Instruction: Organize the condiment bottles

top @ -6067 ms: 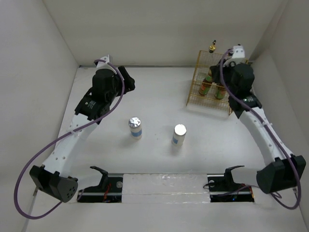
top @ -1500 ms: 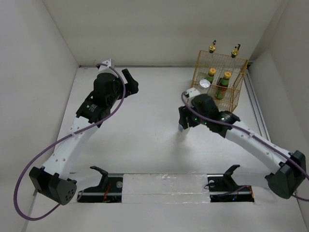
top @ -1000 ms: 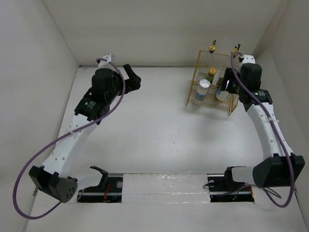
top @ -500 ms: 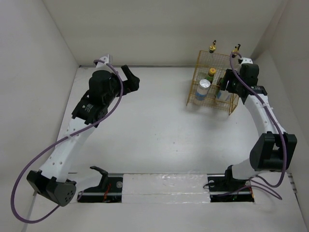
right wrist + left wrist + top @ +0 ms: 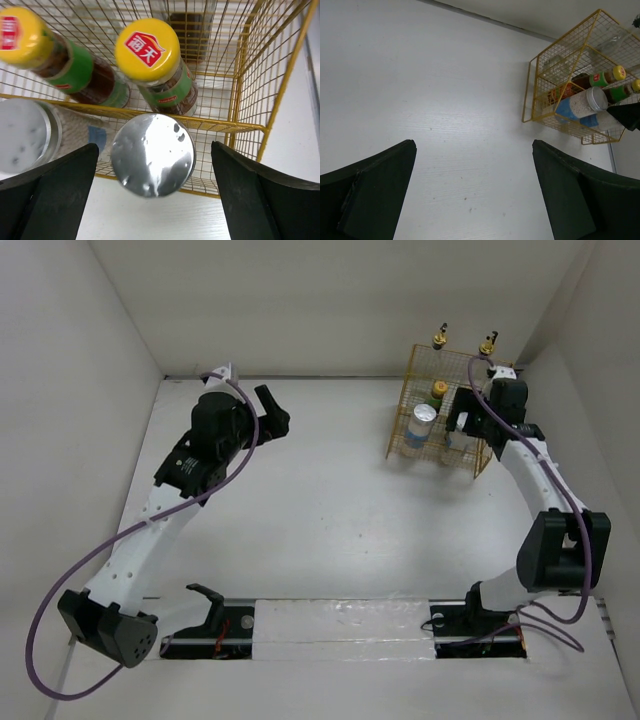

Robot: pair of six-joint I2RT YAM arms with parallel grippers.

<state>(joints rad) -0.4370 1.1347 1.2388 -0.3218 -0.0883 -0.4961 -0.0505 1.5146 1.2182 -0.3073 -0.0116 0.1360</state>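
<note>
Six condiment bottles stand in the gold wire rack [image 5: 250,75] at the far right of the tabletop [image 5: 320,510]. None is seen outside it.

The right end effector [image 5: 463,424] hangs over the front tier with its fingers spread wide. They stand either side of the right-hand shaker [image 5: 152,155] and pinch nothing. The left end effector [image 5: 474,150] is likewise spread and empty, well apart from the rack.

Judgement: the placing looks done and a withdrawal is due. It should go straight up with the fingers kept wide, clear of the front wire rail and the nearest sauce bottle [image 5: 147,42].

Materials:
- **Rack:** thin wire in an open square grid.
- **Shakers:** white cylinders with blue labels and flat, mirror-bright tops. The second one [image 5: 22,135] shows dotted reflections.
- **Sauce bottles:** smooth yellow caps with a red logo, green neck bands and dark red-brown contents. The second one [image 5: 20,30] stands at the left.
- **Rear tier:** two clear glass bottles [image 5: 439,340] [image 5: 487,343] with small gold caps.
</note>
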